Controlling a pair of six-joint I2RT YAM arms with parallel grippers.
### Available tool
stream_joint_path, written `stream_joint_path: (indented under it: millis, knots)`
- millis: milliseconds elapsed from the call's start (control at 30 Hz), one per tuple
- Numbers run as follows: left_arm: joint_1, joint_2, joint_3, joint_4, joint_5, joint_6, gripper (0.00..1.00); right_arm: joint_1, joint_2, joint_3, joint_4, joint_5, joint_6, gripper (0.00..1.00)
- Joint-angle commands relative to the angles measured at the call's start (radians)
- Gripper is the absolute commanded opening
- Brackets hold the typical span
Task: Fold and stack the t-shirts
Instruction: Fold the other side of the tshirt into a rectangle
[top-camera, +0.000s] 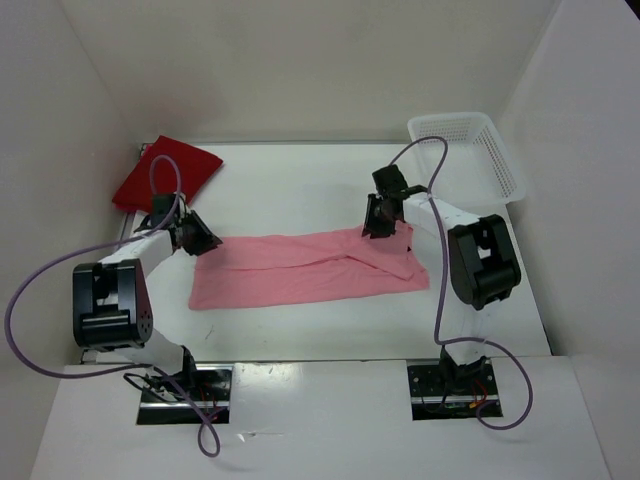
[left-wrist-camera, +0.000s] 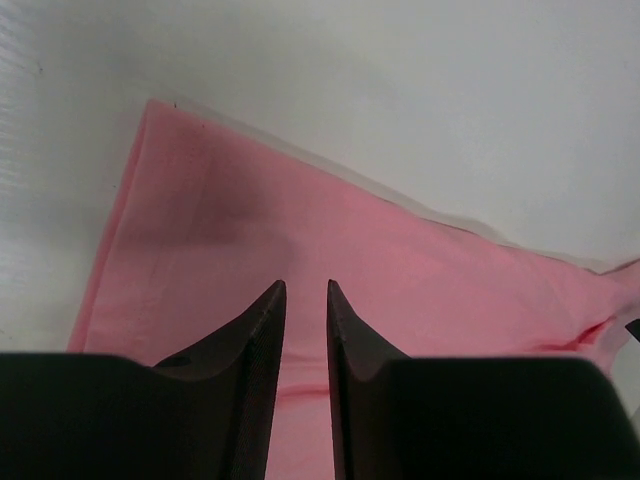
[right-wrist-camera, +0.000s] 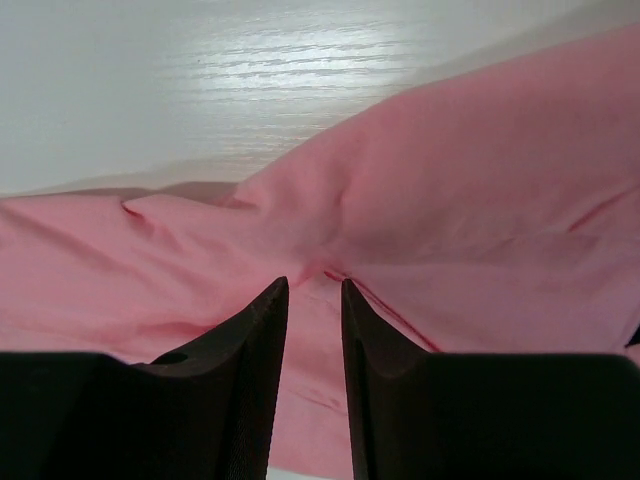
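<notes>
A light pink t-shirt (top-camera: 300, 268) lies folded into a long band across the middle of the table. My left gripper (top-camera: 205, 240) hovers over its left end. In the left wrist view the left gripper (left-wrist-camera: 306, 285) stands open by a narrow gap, with flat pink cloth (left-wrist-camera: 400, 270) below it. My right gripper (top-camera: 378, 228) is over the band's upper right part. The right gripper (right-wrist-camera: 314, 282) is open too, above a creased seam of the shirt (right-wrist-camera: 480, 180). A dark red t-shirt (top-camera: 165, 172) lies folded at the back left.
A white mesh basket (top-camera: 500, 160) stands at the back right corner. White walls enclose the table on three sides. Purple cables loop from both arms near the front edge.
</notes>
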Motion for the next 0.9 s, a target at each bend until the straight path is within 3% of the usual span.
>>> stream_joint_path:
  millis: [0,267,500,667,733,800,867]
  knots:
    - [0.004,0.058,0.025,0.042,-0.002,-0.008,0.3,0.042,0.025,0.055,0.031,0.07,-0.021,0.34]
    - [0.031,0.197,0.076,0.061,-0.016,-0.039,0.3,0.042,0.058,0.036,0.062,0.111,0.012,0.34]
    - [0.054,0.22,0.085,0.061,-0.025,-0.05,0.3,0.042,0.071,0.027,0.051,0.134,0.012,0.3]
    - [0.054,0.175,0.064,0.061,-0.004,-0.07,0.3,0.051,0.057,0.018,0.051,0.125,0.021,0.14]
    - [0.054,0.166,0.063,0.07,-0.004,-0.07,0.3,0.051,0.048,0.007,0.051,0.116,0.021,0.14]
    - [0.054,0.142,0.054,0.07,-0.004,-0.07,0.3,0.051,0.048,0.007,0.051,0.107,0.021,0.03]
    - [0.054,0.131,0.054,0.07,-0.004,-0.07,0.3,0.051,0.048,0.007,0.039,0.107,0.021,0.01]
